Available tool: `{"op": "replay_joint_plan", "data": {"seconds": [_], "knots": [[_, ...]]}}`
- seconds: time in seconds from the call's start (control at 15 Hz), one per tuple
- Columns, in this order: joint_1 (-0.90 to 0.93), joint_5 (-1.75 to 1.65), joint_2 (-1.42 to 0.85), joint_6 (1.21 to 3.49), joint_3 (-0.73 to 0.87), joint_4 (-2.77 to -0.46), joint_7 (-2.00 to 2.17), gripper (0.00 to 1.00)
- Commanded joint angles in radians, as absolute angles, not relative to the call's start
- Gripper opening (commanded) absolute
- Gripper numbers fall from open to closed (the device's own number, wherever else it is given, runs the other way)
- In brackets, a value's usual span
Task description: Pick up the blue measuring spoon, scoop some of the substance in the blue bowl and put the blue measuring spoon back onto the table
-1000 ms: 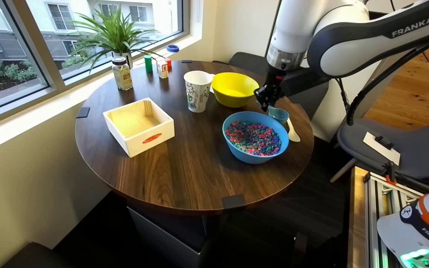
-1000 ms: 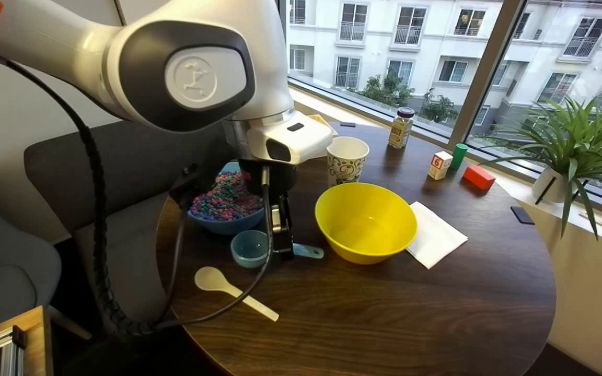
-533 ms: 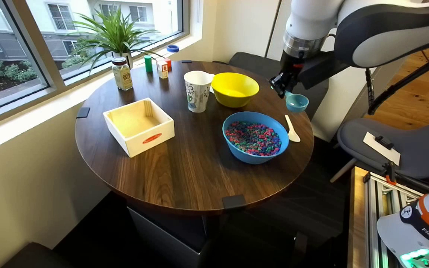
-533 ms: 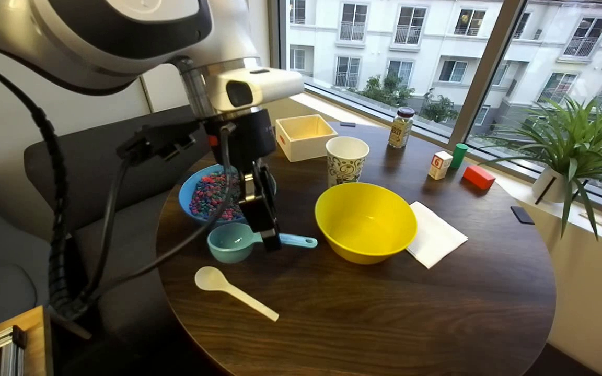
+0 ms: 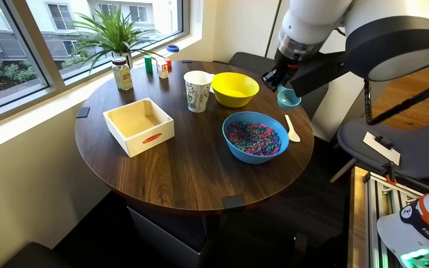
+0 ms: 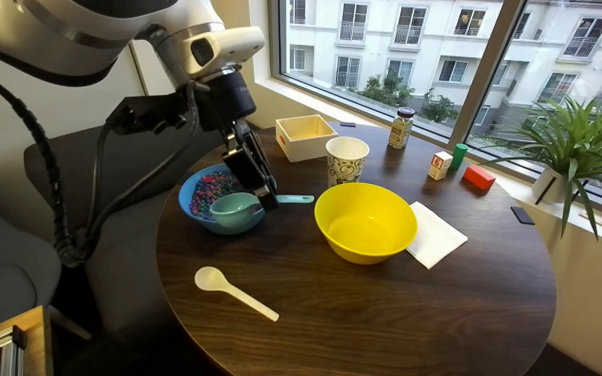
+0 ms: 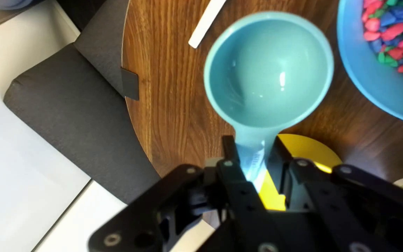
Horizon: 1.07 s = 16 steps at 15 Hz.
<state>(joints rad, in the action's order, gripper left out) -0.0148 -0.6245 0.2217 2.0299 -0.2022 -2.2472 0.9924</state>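
Note:
My gripper is shut on the handle of the blue measuring spoon. The spoon's round cup is empty. In an exterior view the gripper holds the spoon above the table, behind the blue bowl. In an exterior view the spoon overlaps the bowl's near rim, with its handle out past the fingers toward the yellow bowl. The substance, pink, blue and green granules, lies in the blue bowl. In the wrist view the blue bowl is at the upper right, beside the cup.
A yellow bowl and a patterned paper cup stand close by. A pale spoon lies near the table edge. Farther off are a wooden box, a jar, small blocks and a white napkin.
The gripper has lifted the spoon from the table beside the pale spoon. It then moved slightly back toward the blue bowl, rose, and tilted.

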Motion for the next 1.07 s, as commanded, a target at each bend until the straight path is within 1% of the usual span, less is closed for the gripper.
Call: {"op": "replay_joint_plan", "data": {"seconds": [0.0, 0.13, 0.2, 0.67, 0.73, 1.0], "knots": [[0.015, -0.711, 0.158, 1.995, -0.235, -2.201, 1.135, 0.06], [0.036, -0.75, 0.131, 1.989, -0.243, -2.184, 1.193, 0.06], [0.04, -0.711, 0.171, 2.025, -0.211, -2.217, 1.132, 0.26], [0.056, -0.731, 0.139, 2.015, -0.215, -2.194, 1.169, 0.26], [0.056, -0.731, 0.139, 2.015, -0.215, -2.194, 1.169, 0.06], [0.083, -0.83, 0.112, 2.002, -0.24, -2.178, 1.229, 0.06]]}}
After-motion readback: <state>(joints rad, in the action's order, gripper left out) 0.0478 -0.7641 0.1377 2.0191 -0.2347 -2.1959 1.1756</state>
